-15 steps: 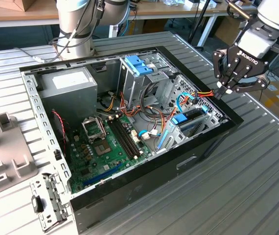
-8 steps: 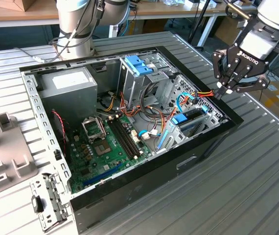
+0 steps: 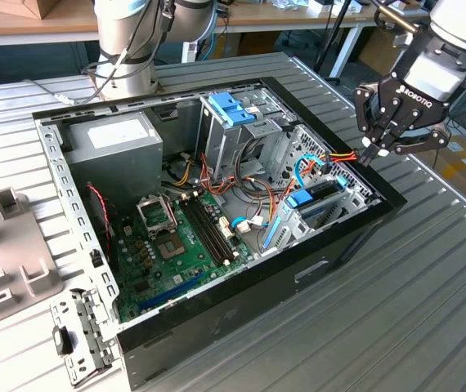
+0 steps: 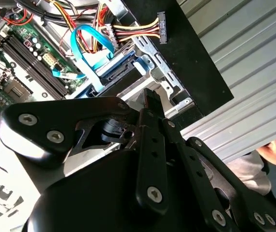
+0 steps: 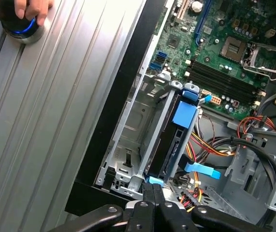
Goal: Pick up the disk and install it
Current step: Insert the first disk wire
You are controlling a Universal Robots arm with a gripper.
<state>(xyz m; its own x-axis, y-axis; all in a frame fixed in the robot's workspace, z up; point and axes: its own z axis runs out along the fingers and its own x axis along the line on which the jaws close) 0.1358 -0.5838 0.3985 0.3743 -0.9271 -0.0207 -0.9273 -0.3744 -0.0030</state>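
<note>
Hovering over the open computer case on the desk, the gripper sits at the case's 3 o'clock edge, fingers closed together, holding nothing. The disk stands edgewise in its drive bay, blue rails visible.

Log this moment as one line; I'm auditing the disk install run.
gripper: shut, empty | position: over case's right edge | disk: on edge in drive bay | contact: none seen

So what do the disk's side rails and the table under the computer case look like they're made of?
The disk side rails look like matte blue plastic, going by the solid colour. The table looks like bare ribbed metal, probably aluminium: grey with a dull sheen.
</note>
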